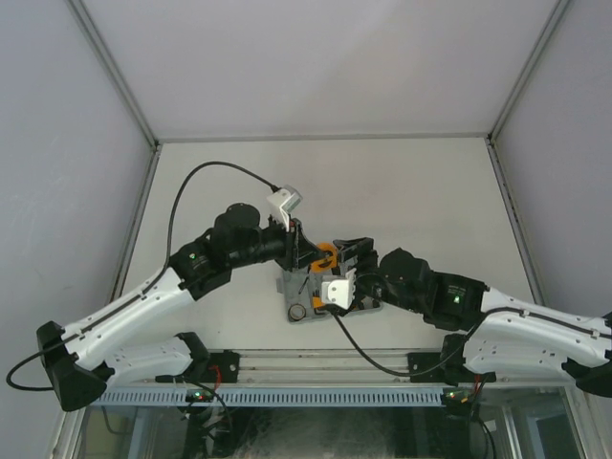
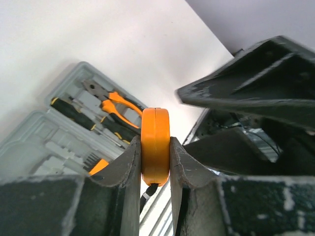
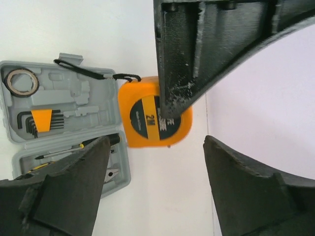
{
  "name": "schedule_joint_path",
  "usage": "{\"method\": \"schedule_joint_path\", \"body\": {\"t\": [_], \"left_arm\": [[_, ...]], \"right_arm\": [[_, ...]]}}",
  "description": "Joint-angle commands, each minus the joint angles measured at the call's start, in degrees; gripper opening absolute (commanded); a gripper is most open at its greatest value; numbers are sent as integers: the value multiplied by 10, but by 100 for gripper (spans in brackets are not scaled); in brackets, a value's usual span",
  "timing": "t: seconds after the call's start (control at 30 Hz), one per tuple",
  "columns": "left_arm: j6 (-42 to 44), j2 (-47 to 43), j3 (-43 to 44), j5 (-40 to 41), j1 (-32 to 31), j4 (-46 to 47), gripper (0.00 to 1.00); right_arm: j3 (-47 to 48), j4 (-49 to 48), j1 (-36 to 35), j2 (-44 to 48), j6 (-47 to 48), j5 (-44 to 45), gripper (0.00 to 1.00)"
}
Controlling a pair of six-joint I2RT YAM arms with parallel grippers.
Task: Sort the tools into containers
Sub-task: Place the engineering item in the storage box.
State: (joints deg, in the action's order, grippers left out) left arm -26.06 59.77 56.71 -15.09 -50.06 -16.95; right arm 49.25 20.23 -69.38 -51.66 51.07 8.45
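Observation:
My left gripper point(image 2: 155, 147) is shut on the round orange tape measure point(image 2: 155, 142) and holds it on edge in the air beside the open grey tool case point(image 2: 44, 142). The tape measure also shows in the right wrist view point(image 3: 147, 123), partly behind a left finger point(image 3: 182, 64). My right gripper point(image 3: 156, 167) is open and empty, just right of the tape measure. In the case lie the orange-handled pliers point(image 2: 115, 105), two screwdrivers point(image 2: 74, 112), the orange hex-key set point(image 3: 40, 120) and the black ring point(image 3: 21, 81).
In the top view both grippers meet over the case point(image 1: 295, 308) near the table's front edge, left point(image 1: 304, 251) and right point(image 1: 352, 251). The tape measure's black strap point(image 3: 83, 73) hangs over the case. White walls enclose the table.

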Motion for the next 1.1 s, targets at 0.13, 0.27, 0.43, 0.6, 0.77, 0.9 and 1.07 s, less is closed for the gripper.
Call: {"method": "schedule_joint_path", "body": {"t": [0.13,0.27,0.43,0.6,0.77,0.9,1.07], "left_arm": [[12,-36,10,60,14,6,0],[6,-51,1,79,19,15,0],[0,-83,-13,118,25,33,0],[-12,-108,-27,136,34,44,0],[-22,-118,-33,136,44,51,0],[-30,-116,-34,120,48,61,0],[-38,-107,-33,102,49,72,0]], "right_arm": [[-38,-56,-6,66,-131,2,83],[-62,-129,-9,84,-235,33,84],[-65,-188,-12,83,-405,58,74],[-55,-210,-12,62,-583,139,66],[-33,-215,-9,45,-647,159,74],[-33,-259,3,33,-664,154,75],[1,-249,40,-3,-720,117,81]]}}
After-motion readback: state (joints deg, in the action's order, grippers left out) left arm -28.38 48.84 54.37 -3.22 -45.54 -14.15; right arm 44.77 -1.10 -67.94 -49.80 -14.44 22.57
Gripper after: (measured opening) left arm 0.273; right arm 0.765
